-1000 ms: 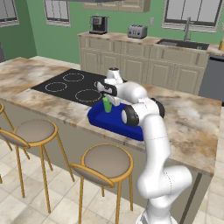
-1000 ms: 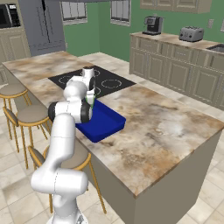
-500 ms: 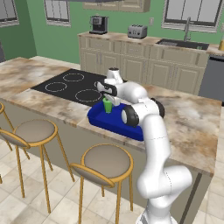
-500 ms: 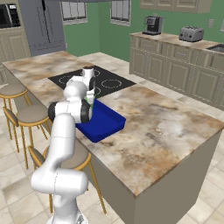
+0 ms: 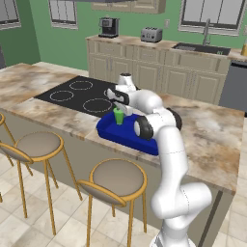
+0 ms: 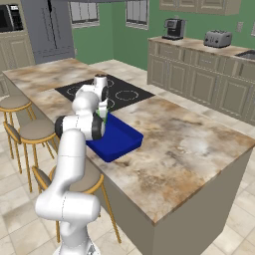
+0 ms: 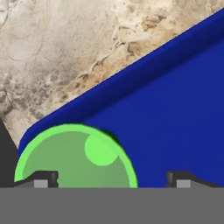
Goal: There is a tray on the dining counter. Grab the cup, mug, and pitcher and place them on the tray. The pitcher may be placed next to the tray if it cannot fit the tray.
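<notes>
The bright green cup [image 5: 118,116] stands upright in the left end of the blue tray [image 5: 129,135] on the dining counter [image 5: 207,130]. My gripper [image 5: 120,106] hangs just above the cup, open and holding nothing. From the hand, I look down into the cup [image 7: 72,155] near a corner of the tray [image 7: 175,127]. My gripper [image 7: 112,180] has its fingertips spread wide; the left fingertip [image 7: 41,179] overlaps the cup's mouth. The arm hides most of the cup [image 6: 105,117] in the right base view, where the tray [image 6: 119,142] lies beside it. The mug and pitcher are out of view.
A black cooktop [image 5: 79,94] is set into the counter just left of the tray. Round stools [image 5: 116,176] stand along the counter's near side. The wall counter behind carries a toaster [image 5: 151,34], a coffee machine [image 5: 108,27] and a sink [image 5: 200,48].
The gripper, shut on the green cup a second ago, has spread its fingers and let it go. The cup stays upright in the tray. The arm has barely moved.
</notes>
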Tool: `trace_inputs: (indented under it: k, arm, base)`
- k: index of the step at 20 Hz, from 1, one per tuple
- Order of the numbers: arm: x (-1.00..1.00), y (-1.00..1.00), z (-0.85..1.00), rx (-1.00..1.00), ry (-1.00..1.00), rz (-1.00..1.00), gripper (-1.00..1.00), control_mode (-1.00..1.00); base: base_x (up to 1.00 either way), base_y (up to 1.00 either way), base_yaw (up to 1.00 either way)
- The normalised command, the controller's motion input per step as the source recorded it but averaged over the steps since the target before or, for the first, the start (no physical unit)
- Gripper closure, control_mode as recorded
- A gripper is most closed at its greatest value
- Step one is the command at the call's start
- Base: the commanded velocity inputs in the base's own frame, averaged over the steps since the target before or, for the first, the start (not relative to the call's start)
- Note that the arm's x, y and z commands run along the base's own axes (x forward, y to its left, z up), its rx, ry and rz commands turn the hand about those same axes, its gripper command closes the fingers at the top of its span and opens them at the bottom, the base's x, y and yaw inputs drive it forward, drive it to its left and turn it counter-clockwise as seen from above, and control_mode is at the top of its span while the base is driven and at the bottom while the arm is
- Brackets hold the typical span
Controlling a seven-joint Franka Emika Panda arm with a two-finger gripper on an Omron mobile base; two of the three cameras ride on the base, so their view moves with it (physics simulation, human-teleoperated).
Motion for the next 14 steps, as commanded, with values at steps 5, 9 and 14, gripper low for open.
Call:
trace_inputs:
  k: [5,9,14]
  arm:
    - [-0.14,-0.11,0.60,0.02,-0.02,0.00,-1.00,-1.00]
    - [-0.44,-0.25,0.67,0.03,-0.06,-0.01,-1.00,-1.00]
    - [-0.80,-0.47,0.46,0.03,-0.04,-0.01,-1.00,-1.00]
  base:
    - [0.00,0.00,0.00]
    - [0.00,0.00,0.00]
    - [0.00,0.00,0.00]
